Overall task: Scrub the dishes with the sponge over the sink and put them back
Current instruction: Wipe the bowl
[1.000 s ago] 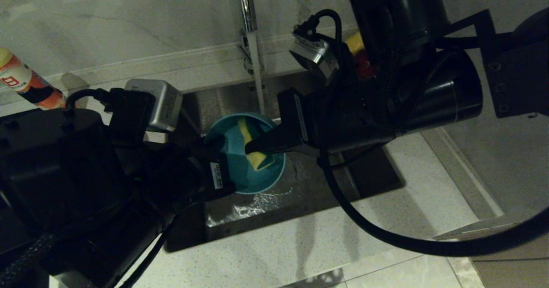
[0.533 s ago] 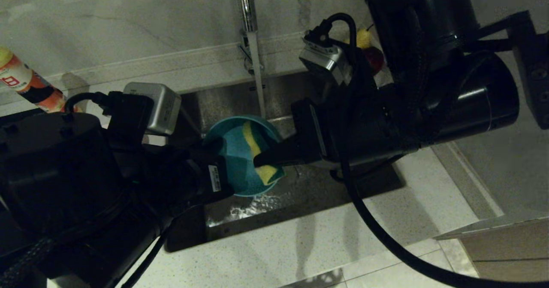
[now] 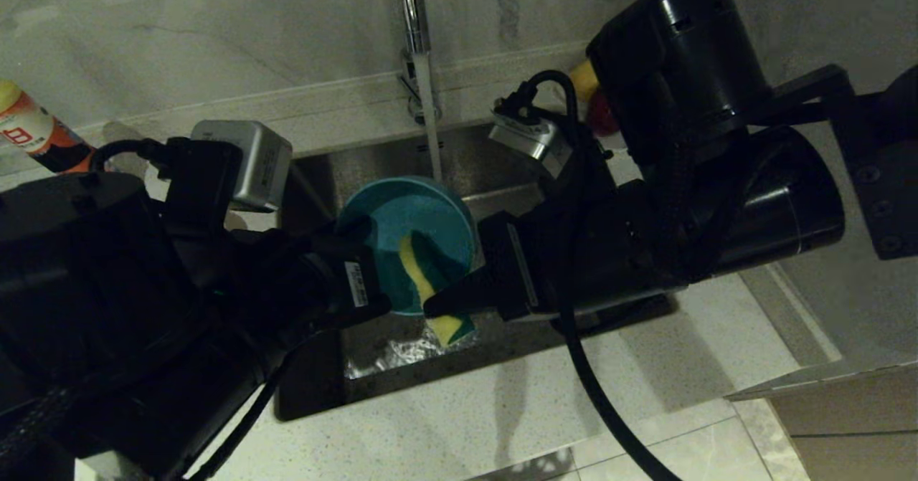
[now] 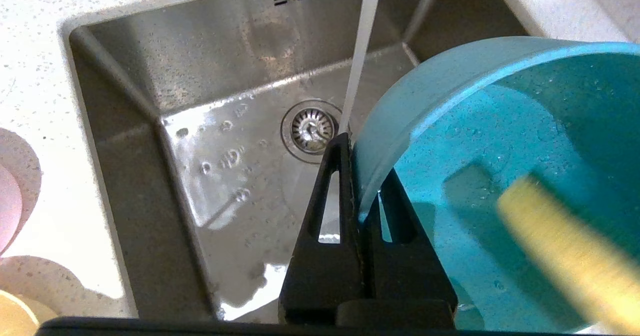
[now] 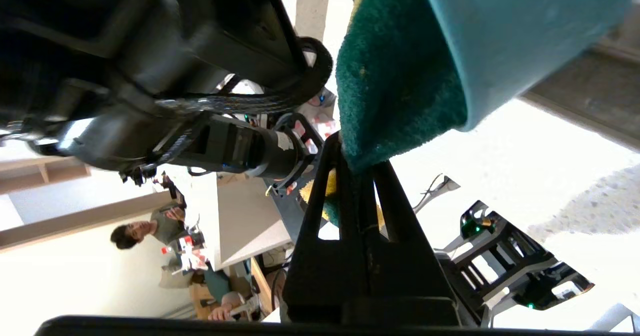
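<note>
Over the steel sink (image 3: pixel 373 158) (image 4: pixel 200 125) my left gripper (image 3: pixel 362 241) (image 4: pixel 357 176) is shut on the rim of the light blue bowl (image 3: pixel 409 230) (image 4: pixel 500 186), which is tilted with its inside facing up. My right gripper (image 3: pixel 434 305) (image 5: pixel 352 168) is shut on the sponge (image 3: pixel 430 287) (image 5: pixel 395 90), yellow foam with a green face. The green face presses against the bowl's lower rim, and part of the sponge hangs below it. A thin stream of water (image 4: pixel 360 50) runs from the chrome tap (image 3: pixel 412 29) just behind the bowl.
A pink bowl (image 4: pixel 10 196) and a yellow bowl (image 4: pixel 12 316) sit on the pale counter (image 3: pixel 545 409) left of the sink. An orange bottle (image 3: pixel 36 137) stands at the back left. Red and yellow fruit (image 3: pixel 595 101) lies behind the right arm. The drain strainer (image 4: pixel 310 128) lies below the bowl.
The right gripper dragged the sponge down across the bowl's inside, from its middle to its lower rim. The left gripper tilted the bowl more upright and lifted it slightly.
</note>
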{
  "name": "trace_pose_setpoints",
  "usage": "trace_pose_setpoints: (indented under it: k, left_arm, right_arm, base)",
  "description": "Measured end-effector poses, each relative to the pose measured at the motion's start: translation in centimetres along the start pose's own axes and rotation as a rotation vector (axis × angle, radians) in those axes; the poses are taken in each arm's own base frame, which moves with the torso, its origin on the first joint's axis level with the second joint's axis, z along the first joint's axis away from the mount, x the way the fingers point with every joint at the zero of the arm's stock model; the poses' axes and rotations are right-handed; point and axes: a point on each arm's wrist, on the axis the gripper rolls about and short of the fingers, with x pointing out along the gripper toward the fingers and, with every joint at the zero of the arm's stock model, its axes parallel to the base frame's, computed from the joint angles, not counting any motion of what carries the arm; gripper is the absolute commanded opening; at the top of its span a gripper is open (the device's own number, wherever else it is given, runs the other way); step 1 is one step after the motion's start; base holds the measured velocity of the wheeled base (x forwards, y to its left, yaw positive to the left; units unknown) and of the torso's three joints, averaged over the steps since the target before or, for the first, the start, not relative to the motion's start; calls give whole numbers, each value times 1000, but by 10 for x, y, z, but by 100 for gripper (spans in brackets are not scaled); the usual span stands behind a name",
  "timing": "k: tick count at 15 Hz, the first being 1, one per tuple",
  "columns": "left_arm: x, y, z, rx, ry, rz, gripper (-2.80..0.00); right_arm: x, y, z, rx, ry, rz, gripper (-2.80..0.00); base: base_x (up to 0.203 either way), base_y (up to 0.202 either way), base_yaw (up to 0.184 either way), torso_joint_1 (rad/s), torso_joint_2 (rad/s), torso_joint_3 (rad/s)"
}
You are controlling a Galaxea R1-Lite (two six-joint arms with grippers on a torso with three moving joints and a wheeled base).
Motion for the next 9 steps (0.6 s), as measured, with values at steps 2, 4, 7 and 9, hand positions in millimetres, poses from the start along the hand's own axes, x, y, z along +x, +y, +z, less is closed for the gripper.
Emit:
trace_pose_setpoints:
  k: [2,4,7,9]
  left_arm:
    - [0,0,1,-10,-8,1,-280]
    - [1,0,3,-21,-23,2,-280]
    - [0,0,3,-20,-26,0,-280]
    - [-1,1,1,-16,-21,0,-280]
  right_arm:
    - [10,1,-2,-4,19,4,-280]
    - [18,3,-1,-15,11,19,-280]
    - [25,4,2,-25,-7,37,-280]
    - [26,5,4,-27,-11,40,-280]
  base:
    - [0,0,0,0,0,0]
    - [0,0,0,0,0,0]
    - [0,0,0,0,0,0]
    - [0,0,0,0,0,0]
